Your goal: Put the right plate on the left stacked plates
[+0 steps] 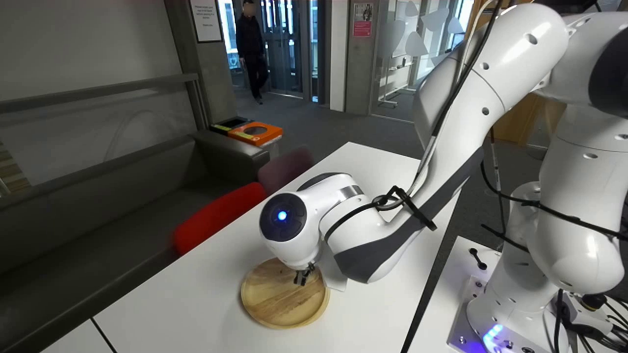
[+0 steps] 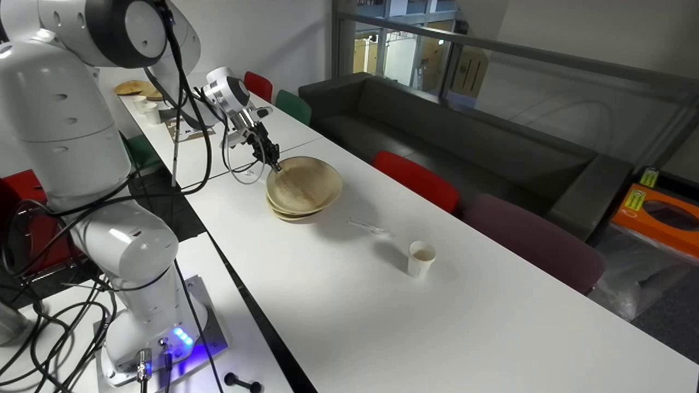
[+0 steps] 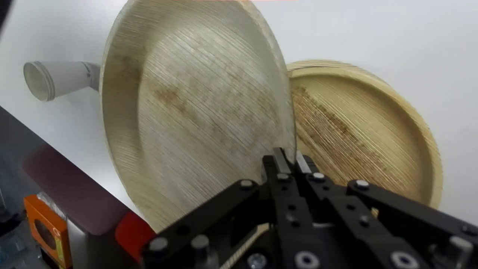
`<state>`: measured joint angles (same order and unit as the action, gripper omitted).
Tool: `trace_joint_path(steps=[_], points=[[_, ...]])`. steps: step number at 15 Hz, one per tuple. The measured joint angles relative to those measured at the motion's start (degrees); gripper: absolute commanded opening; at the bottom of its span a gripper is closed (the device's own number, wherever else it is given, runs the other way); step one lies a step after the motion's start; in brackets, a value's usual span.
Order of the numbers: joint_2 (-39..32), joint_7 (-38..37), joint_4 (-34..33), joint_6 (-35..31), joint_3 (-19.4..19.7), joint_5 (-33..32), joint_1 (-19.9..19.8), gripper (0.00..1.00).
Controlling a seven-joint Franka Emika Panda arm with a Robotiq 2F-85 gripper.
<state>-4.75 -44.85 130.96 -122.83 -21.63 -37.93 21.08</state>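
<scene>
Currently, black fingers [image 3: 280, 160] tightly pinching pale-rimmed round light-wood plate [image 3: 209, 97] by edge; golden-brown round wooden stack [image 3: 381, 112] sitting below fingers. Pickup looking done, placing pending.

A white robot arm [image 1: 505, 78] comes in from the upper right and bends down to the middle, where a blue light [image 1: 282, 215] glows. Its gripper [image 1: 300, 279] shows in front of a round wooden plate [image 1: 282, 301] at lower centre, against a white table [image 1: 382, 314]; contact cannot be told. A grey sofa [image 1: 122, 215] runs along the left, with a red chair [image 1: 216, 218] and a purple chair [image 1: 284, 169] by the table. Upper left of centre are an orange bin lid [image 1: 254, 139] and a person [image 1: 251, 44] in dark clothes.
</scene>
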Motion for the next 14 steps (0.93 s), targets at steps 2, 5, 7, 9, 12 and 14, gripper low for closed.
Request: trace_joint_path(steps=[2, 5, 7, 9, 12, 14], points=[[-2.7, 0.0, -2.9, 2.0, -0.2, -1.3, 1.9, 0.01], [-7.1, 0.0, -7.0, 4.6, -0.2, -3.6, 4.7, 0.01], [-9.9, 0.0, -9.4, 5.9, -0.2, -4.8, 6.2, 0.01], [-12.4, 0.0, -11.4, 6.5, 0.0, -5.6, 7.1, 0.01], [-15.8, 0.1, -13.9, 6.5, 0.8, -6.2, 8.3, 0.01], [-17.9, 0.2, -15.4, 6.5, 1.3, -6.4, 8.9, 0.01]])
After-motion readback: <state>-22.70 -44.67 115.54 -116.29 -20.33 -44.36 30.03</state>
